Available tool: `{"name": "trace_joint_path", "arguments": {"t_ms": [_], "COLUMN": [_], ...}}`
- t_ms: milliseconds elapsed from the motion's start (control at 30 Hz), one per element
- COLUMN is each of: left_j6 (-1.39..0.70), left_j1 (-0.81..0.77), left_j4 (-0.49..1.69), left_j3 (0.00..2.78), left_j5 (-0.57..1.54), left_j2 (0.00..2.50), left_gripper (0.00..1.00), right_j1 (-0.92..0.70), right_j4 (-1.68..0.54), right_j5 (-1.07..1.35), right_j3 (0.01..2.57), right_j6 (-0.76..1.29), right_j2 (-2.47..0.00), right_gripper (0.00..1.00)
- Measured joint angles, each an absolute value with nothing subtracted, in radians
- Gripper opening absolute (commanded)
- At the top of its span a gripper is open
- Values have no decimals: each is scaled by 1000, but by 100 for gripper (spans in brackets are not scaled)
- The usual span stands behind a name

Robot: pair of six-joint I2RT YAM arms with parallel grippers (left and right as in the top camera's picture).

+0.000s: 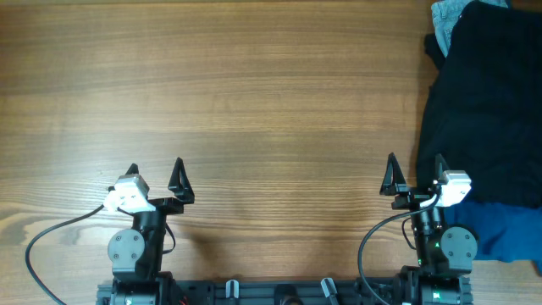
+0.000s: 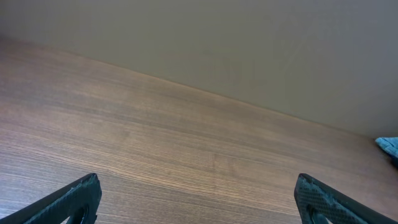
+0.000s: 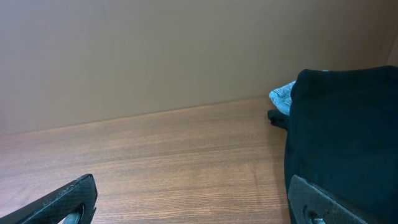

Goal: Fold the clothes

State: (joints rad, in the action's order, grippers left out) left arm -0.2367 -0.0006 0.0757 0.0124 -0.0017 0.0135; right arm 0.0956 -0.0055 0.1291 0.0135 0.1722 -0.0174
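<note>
A pile of clothes lies at the table's right edge. A plain black garment (image 1: 487, 110) is on top, with light-blue denim (image 1: 446, 14) at the far end and royal blue cloth (image 1: 508, 229) at the near end. The black garment (image 3: 342, 124) and the denim (image 3: 282, 94) also show in the right wrist view. My right gripper (image 1: 414, 176) is open and empty, its right finger right beside the black garment's edge. My left gripper (image 1: 155, 176) is open and empty over bare wood at the near left. No white label shows.
The wooden table (image 1: 254, 102) stretches between the two arms and to the far edge. A plain wall rises behind the table's far edge in both wrist views. A corner of denim (image 2: 388, 146) shows at the right in the left wrist view.
</note>
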Motion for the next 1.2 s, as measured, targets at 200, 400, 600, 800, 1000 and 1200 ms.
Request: {"name": "trace_joint_path", "arguments": {"t_ms": [200, 400, 600, 800, 1000, 1200], "left_j6": [-235, -233, -233, -233, -233, -233], "left_j1": [44, 44, 44, 44, 44, 44], "left_j4": [68, 67, 67, 67, 67, 67], "left_j3": [12, 12, 12, 12, 12, 12], "left_j5": [-96, -108, -108, -108, -108, -108], "left_j2": [23, 23, 23, 23, 23, 23], "left_gripper": [100, 100, 100, 100, 100, 100], "right_j1": [11, 11, 11, 11, 11, 11], "right_j4": [-6, -6, -6, -6, -6, 101], "right_j5": [122, 122, 122, 122, 122, 126], "right_j3": [14, 14, 14, 14, 14, 6], "right_j6": [176, 176, 176, 176, 176, 264], "right_j2": [-19, -19, -19, -19, -19, -23], "right_gripper": [100, 100, 100, 100, 100, 100]}}
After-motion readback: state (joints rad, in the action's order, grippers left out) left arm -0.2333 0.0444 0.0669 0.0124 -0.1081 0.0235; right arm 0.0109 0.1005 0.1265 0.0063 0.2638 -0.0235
